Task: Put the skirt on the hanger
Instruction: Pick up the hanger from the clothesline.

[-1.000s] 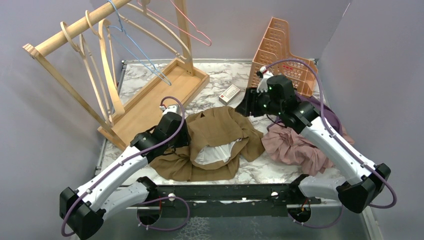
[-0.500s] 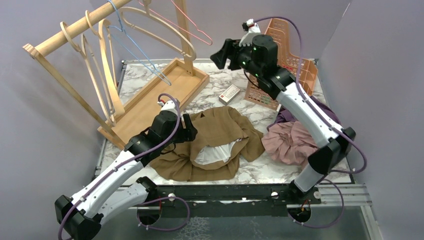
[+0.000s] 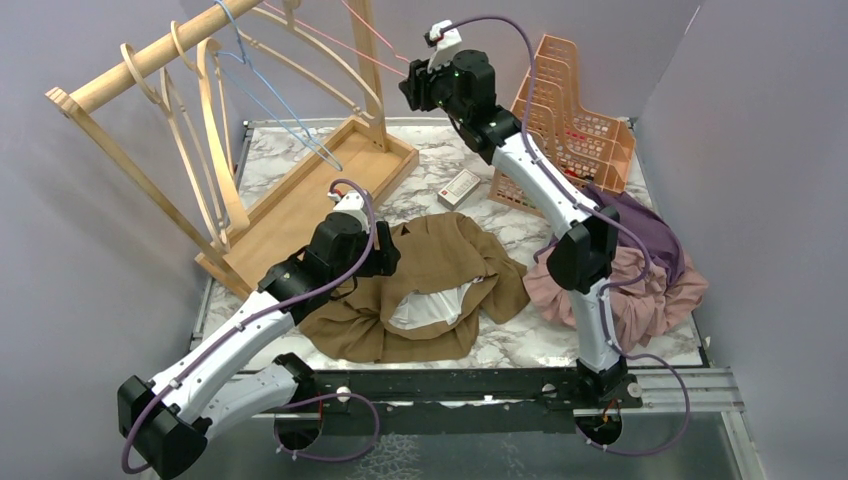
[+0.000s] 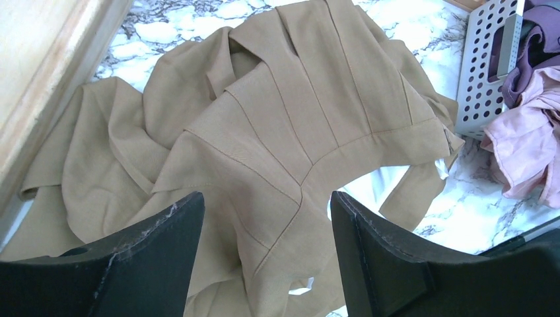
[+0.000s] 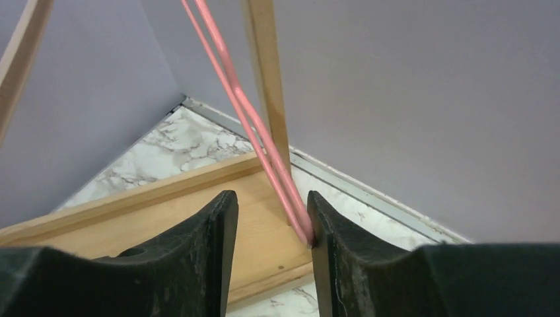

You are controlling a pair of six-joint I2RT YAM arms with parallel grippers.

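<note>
Right wrist view showed the right gripper open around the tip of the pink hanger, while the left gripper hung open over the brown skirt near the middle of the worktop, and a weak pinch might let the thin hanger slip.

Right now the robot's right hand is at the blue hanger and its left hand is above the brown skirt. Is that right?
Not quite. The right wrist view shows the right hand open at the pink hanger, not a blue one. The left hand is above the brown skirt, as you said.
</note>
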